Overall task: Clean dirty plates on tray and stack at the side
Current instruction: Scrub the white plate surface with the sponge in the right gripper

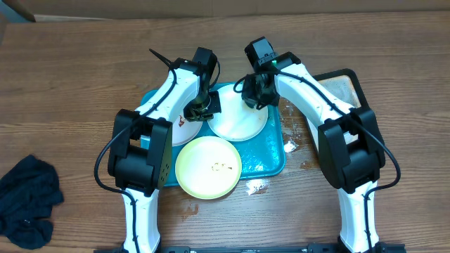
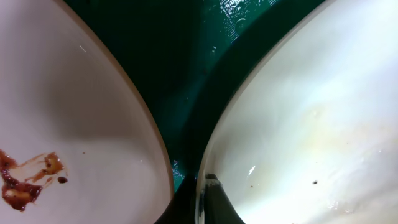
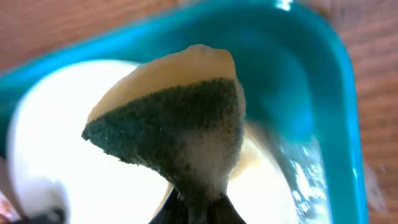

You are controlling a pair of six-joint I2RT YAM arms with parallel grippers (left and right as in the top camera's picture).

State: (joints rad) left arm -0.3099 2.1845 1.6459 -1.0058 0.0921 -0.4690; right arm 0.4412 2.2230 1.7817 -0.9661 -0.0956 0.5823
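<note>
The turquoise tray (image 1: 273,151) holds two white plates. My left gripper (image 1: 204,109) is shut on the left rim of the middle white plate (image 1: 242,123); in the left wrist view the fingers (image 2: 205,199) pinch that rim (image 2: 298,124). The other white plate (image 2: 68,112) lies just to the left, with a red-brown smear, mostly under my left arm in the overhead view (image 1: 184,131). The pale yellow-green plate (image 1: 209,166) sits at the tray's front edge, with small brown specks. My right gripper (image 1: 256,95) is shut on a green and yellow sponge (image 3: 180,118) over the middle plate (image 3: 74,162).
A black-rimmed soapy tray (image 1: 349,83) stands at the back right, partly under my right arm. A dark blue cloth (image 1: 27,200) lies at the front left. Wet patches (image 1: 256,186) spot the wooden table beside the turquoise tray's front right corner.
</note>
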